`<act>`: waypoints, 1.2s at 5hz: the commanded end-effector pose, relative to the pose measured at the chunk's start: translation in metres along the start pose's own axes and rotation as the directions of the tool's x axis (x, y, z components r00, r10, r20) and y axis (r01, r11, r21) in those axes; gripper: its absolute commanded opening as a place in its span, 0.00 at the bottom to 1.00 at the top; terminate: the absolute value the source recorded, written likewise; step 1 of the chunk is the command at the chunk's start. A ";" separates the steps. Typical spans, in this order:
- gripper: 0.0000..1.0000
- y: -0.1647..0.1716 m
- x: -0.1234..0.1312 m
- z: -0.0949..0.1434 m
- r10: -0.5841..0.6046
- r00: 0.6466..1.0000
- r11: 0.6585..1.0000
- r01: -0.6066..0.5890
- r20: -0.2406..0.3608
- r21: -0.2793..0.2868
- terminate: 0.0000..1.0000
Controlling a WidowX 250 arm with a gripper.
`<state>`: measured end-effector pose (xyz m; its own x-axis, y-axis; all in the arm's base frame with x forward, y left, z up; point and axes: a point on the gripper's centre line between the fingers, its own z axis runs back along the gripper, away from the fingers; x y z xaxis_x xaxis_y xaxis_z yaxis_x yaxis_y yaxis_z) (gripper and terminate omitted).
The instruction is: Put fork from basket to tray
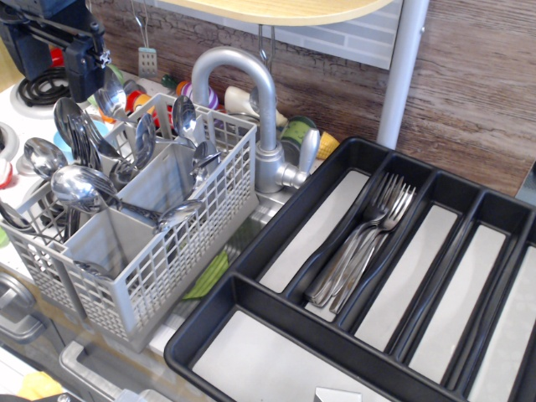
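Note:
The grey perforated basket stands at the left and holds several silver spoons with their bowls up. I see some fork tines in it. The black tray lies at the right. Several silver forks lie together in its second long compartment, tines toward the back. My black gripper hangs at the top left, above the basket's far-left corner and just left of a spoon bowl. Its fingers are dark and partly cut off by the frame. They are open and I see nothing between them.
A silver faucet arches between basket and tray. Colourful toy items sit behind it. A white post and a wooden shelf are above the tray. A stove burner is at the far left.

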<state>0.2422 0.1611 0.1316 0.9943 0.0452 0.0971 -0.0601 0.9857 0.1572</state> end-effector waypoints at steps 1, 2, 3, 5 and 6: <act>1.00 0.000 0.000 0.000 0.000 1.000 1.000 0.000 0.000 0.000 0.00; 1.00 0.001 0.004 -0.007 -0.019 1.000 1.000 0.019 0.022 0.001 0.00; 1.00 0.003 0.000 -0.020 -0.029 0.998 1.000 0.030 0.046 -0.003 0.00; 1.00 0.006 -0.006 -0.038 -0.039 0.998 0.998 0.041 0.057 -0.038 0.00; 1.00 0.009 -0.006 -0.044 -0.048 0.996 0.998 0.051 0.071 -0.043 0.00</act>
<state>0.2405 0.1722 0.0788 0.9905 0.0028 0.1375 -0.0159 0.9955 0.0939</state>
